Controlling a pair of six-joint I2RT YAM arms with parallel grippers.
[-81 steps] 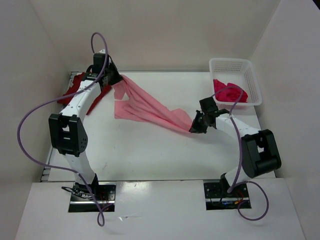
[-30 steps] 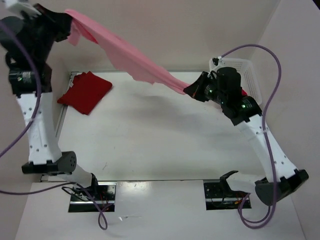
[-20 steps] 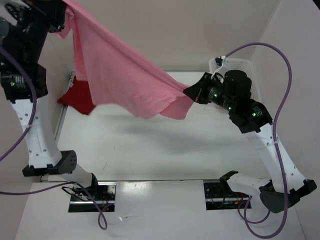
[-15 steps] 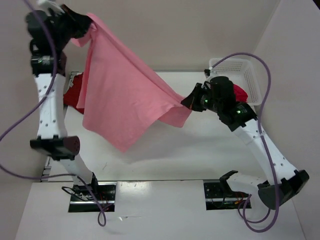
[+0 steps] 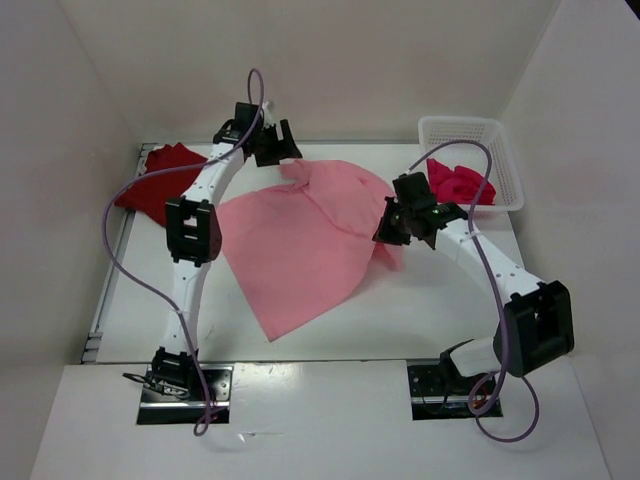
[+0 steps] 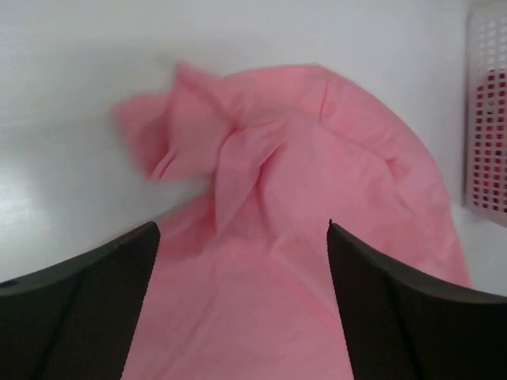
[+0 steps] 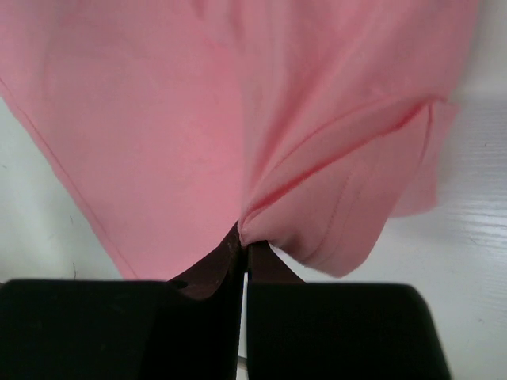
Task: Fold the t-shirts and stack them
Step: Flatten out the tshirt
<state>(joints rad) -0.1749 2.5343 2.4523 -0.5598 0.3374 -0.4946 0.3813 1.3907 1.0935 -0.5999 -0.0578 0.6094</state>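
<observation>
The white table (image 5: 400, 310) carries the light pink cloth t-shirt (image 5: 300, 240), spread crumpled across its middle. The white plastic mesh basket (image 5: 505, 150) at the far right holds the bright crimson-magenta t-shirt (image 5: 458, 185); the dark red t-shirt (image 5: 150, 185) lies far left. The left gripper (image 6: 244, 229) hovers wide open over the pink shirt's bunched far edge, gripping nothing. The right gripper (image 7: 244, 249) is pinched tight on its right edge
</observation>
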